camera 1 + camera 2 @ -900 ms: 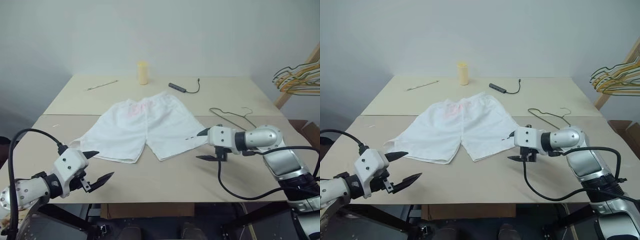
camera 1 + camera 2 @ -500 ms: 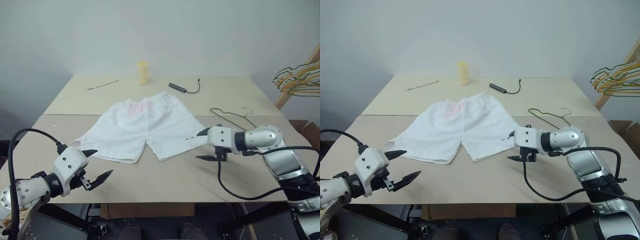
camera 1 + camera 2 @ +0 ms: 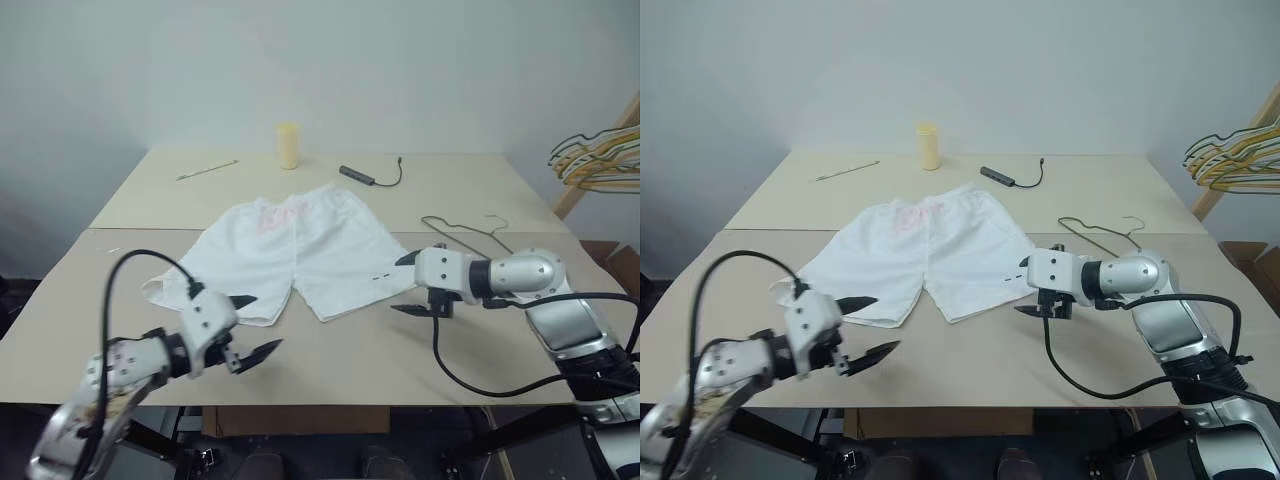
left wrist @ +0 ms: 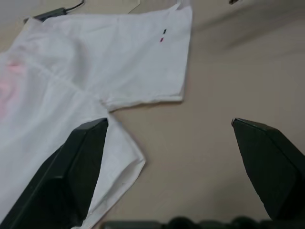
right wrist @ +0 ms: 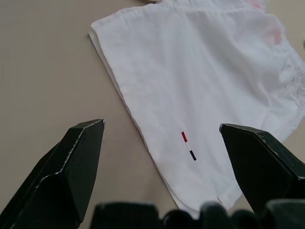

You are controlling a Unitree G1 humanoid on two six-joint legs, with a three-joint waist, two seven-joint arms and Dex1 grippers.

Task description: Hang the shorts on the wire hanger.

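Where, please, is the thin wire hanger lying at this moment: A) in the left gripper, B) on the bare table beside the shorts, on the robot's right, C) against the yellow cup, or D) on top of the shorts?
B: the wire hanger lies flat on the table, apart from the shorts, beyond the open right gripper.

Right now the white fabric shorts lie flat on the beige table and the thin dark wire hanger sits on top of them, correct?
Not quite. The white fabric shorts do lie flat on the beige table, but the thin dark wire hanger lies beside them on bare tabletop, as the left eye view shows.
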